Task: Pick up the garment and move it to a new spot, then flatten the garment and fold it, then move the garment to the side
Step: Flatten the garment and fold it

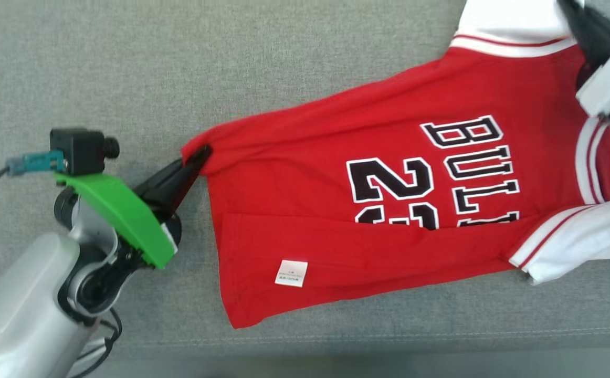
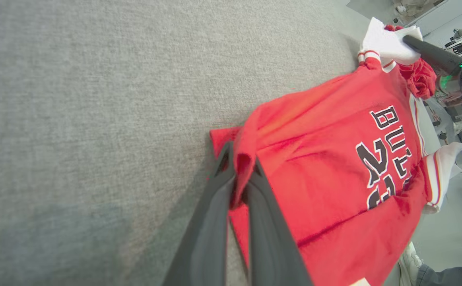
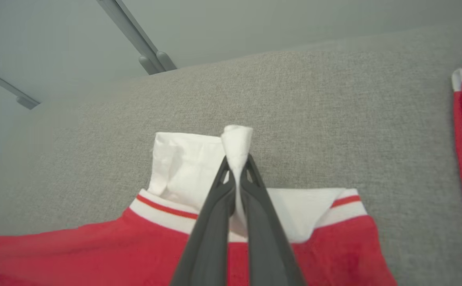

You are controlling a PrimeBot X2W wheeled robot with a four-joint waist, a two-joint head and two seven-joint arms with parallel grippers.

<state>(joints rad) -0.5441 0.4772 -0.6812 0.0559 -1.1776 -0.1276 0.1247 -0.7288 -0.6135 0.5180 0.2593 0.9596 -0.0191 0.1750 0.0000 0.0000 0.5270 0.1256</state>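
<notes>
The garment (image 1: pixel 389 173) is a red jersey with white sleeves and black lettering, lying stretched across the grey fabric surface. My left gripper (image 1: pixel 200 156) is shut on the hem corner at the jersey's left end; the left wrist view shows red cloth (image 2: pixel 241 167) pinched between its fingers. My right gripper (image 3: pixel 237 167) is shut on a fold of the white sleeve (image 3: pixel 237 143), and its dark fingers (image 1: pixel 591 29) enter the head view at the top right. A white label (image 1: pixel 291 273) shows near the lower hem.
The grey fabric surface (image 1: pixel 126 63) spreads to the left and behind the jersey, with its front seam edge (image 1: pixel 336 338) near the bottom. Beyond the far edge runs a grey rail (image 3: pixel 135 39). A person's shoe (image 2: pixel 412 260) shows at the lower right of the left wrist view.
</notes>
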